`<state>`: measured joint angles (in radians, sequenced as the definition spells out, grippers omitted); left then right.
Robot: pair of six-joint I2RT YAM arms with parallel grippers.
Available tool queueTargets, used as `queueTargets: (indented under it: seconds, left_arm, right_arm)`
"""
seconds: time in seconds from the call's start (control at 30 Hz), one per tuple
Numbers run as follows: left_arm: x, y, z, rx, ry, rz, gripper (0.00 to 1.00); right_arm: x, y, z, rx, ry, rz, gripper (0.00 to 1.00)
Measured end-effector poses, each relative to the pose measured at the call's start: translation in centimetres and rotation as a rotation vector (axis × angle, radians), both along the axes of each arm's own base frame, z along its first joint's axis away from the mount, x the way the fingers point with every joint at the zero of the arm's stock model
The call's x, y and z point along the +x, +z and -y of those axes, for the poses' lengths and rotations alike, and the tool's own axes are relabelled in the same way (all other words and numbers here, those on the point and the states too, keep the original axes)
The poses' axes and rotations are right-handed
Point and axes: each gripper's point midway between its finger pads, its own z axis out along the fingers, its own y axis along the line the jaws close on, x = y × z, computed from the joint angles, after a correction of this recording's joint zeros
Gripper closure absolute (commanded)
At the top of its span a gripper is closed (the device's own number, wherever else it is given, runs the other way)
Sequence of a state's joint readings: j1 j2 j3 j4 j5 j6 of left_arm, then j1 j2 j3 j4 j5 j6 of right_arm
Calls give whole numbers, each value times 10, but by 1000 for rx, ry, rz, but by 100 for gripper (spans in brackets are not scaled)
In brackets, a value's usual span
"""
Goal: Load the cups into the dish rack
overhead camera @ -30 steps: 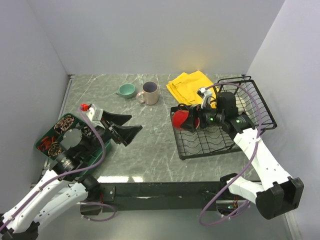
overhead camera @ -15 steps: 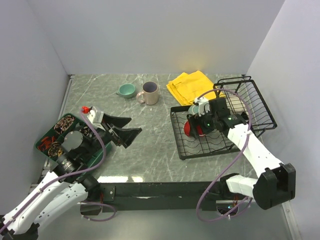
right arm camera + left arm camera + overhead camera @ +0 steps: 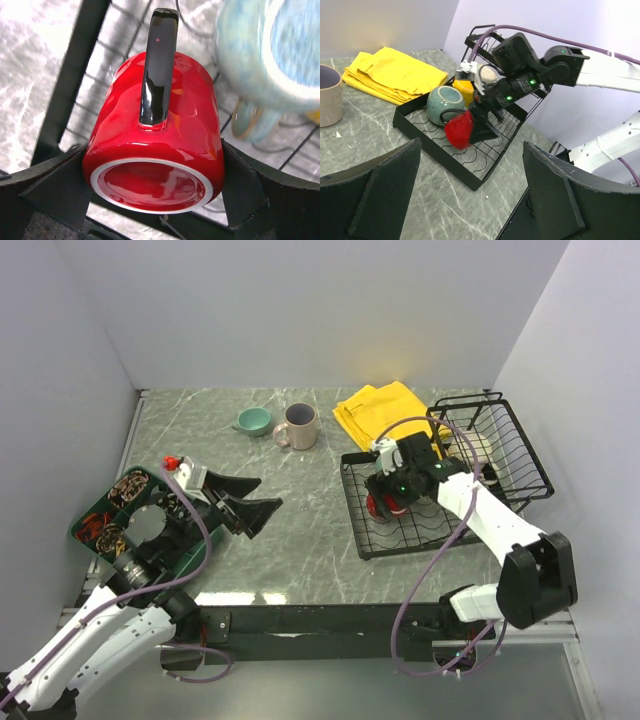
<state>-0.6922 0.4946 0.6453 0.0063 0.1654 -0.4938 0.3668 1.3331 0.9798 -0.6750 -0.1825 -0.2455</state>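
- Cups: the red mug [image 3: 185, 125] lies on its side between the fingers of the right end effector [image 3: 152, 150], handle uppermost. The jaws press on its two flanks, so it is gripped. It hangs low over the flat tined part of the dish rack [image 3: 432, 151]; whether it touches the wire cannot be told.
- Progress: a grey-teal mug [image 3: 444, 102] sits in the rack just beyond the right end effector, with a yellow mug [image 3: 465, 90] beyond that. A pale mug [image 3: 487, 74] appears to lie in the raised basket, partly hidden. On this reading three cups are loaded and the red one is about ready to be released.
- Left to do: a beige-pink mug [image 3: 298, 426] and a small teal cup [image 3: 253, 420] stand on the table [image 3: 300, 530]. Both are well to the left of the right end effector and far ahead of the left end effector [image 3: 266, 490], which gapes wide and holds nothing.
- Surroundings: a folded yellow cloth [image 3: 383, 410] lies just beyond the right end effector, against the rack's far edge. A dark green tray [image 3: 82, 525] sits behind the left end effector.
- Obstruction: the grey-teal mug stands close beside the red one, so room to set it down is tight. Nothing lies between the left end effector and the two loose cups.
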Motion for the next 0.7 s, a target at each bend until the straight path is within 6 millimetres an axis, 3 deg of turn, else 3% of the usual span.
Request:
queueTargets:
  seconds: [0.43, 0.7]
  left_arm:
    - [-7, 3, -13, -14, 30, 13, 11]
    - [-10, 3, -18, -17, 42, 14, 9]
  right_arm:
    - [46, 5, -40, -51, -6, -11, 77]
    - [58, -5, -48, -90, -30, -40, 68]
